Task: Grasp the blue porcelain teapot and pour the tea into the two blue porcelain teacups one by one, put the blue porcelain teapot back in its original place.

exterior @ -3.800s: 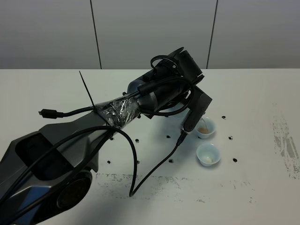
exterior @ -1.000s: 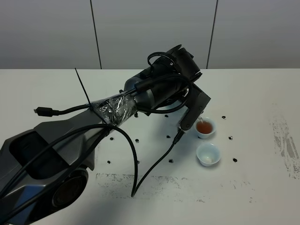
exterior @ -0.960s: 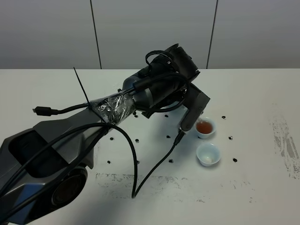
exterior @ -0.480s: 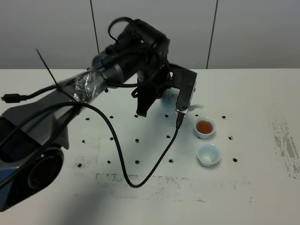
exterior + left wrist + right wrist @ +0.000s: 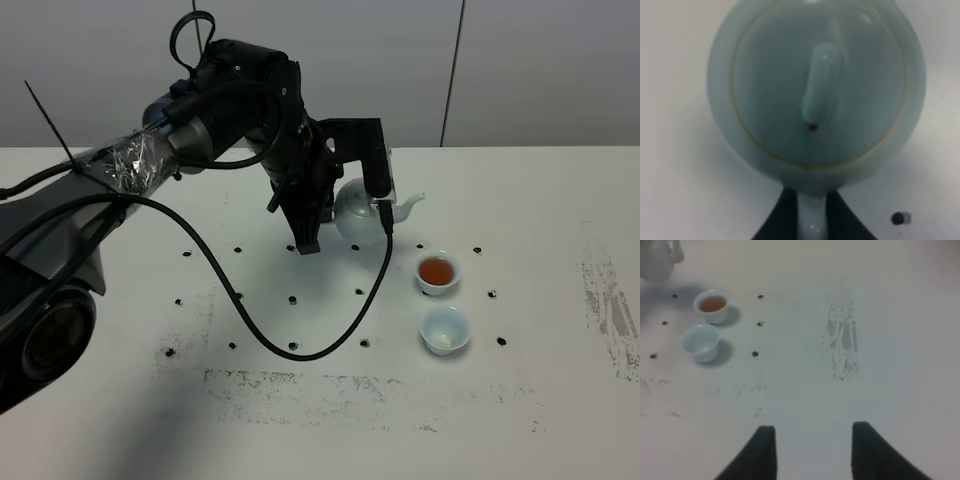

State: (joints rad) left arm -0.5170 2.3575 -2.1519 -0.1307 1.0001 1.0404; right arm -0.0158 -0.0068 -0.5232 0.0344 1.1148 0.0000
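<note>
Currently on record, one moment of a pouring job:

- Left gripper (image 5: 811, 200): clenched on the handle (image 5: 811, 226) of the blue porcelain teapot (image 5: 355, 208), dark fingers on either side of it
- Teapot: upright and lid (image 5: 820, 90) seated in the left wrist view, low over the table (image 5: 560, 400); whether it rests on the surface cannot be told. Spout (image 5: 408, 205) points toward the cups, near the far one and apart from it
- Filled teacup (image 5: 438, 272): holds amber tea
- Empty teacup (image 5: 444, 328): just beside the filled one, on the near side, looks dry
- Right gripper (image 5: 812, 452): released and empty, hovering well apart from the cups
- Cable (image 5: 300, 348): black, hanging from the left wrist and looping across the table

Judgement: one pour looks done and one is owing

Hazards:
- The way to the empty cup passes over or beside the full one, so the spout or trailing cable could clip it and spill tea
- The narrow hold on the handle may let the pot swing when tilted
- A steep tilt may shed the lid
- The cup mouth is small, so a misaimed stream wets the table
</note>
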